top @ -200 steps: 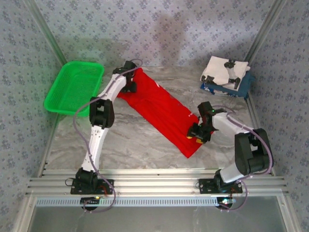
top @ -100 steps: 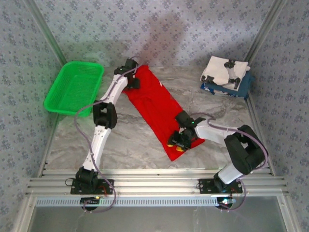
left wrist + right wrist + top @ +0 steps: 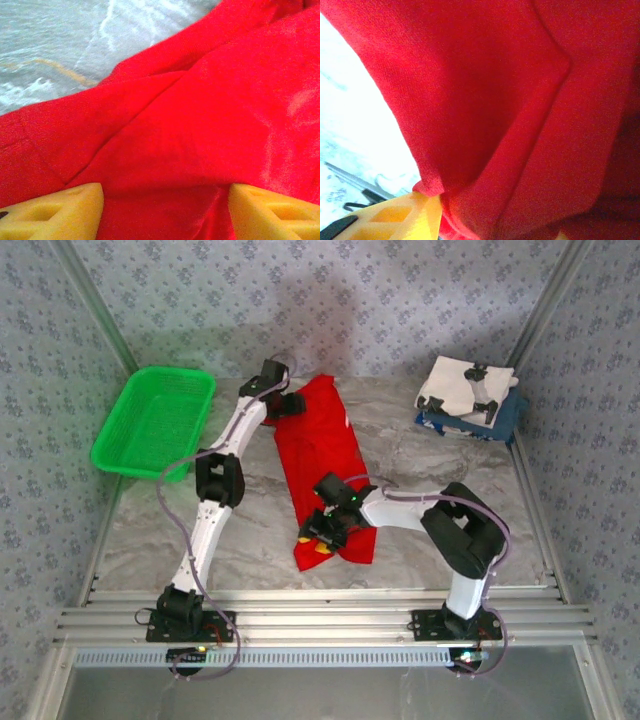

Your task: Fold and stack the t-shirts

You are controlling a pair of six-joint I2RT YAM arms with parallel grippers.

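Past sec: right gripper (image 3: 322, 536), clamped on red shirt (image 3: 318, 455) hem, dragged it from mid-right to lower centre. Shirt now runs near-vertical, centre frame. Left gripper (image 3: 289, 405), jaws apart, over its top end. Prob. squaring up before folding.

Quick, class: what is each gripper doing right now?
Left gripper: open, fingers spread over the bright red cloth t-shirt.
Right gripper: closed, holding that shirt's near end.

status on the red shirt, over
Left gripper jaws apart over red shirt far end. Right gripper pinching its near edge. Basket and folded stack well aside.
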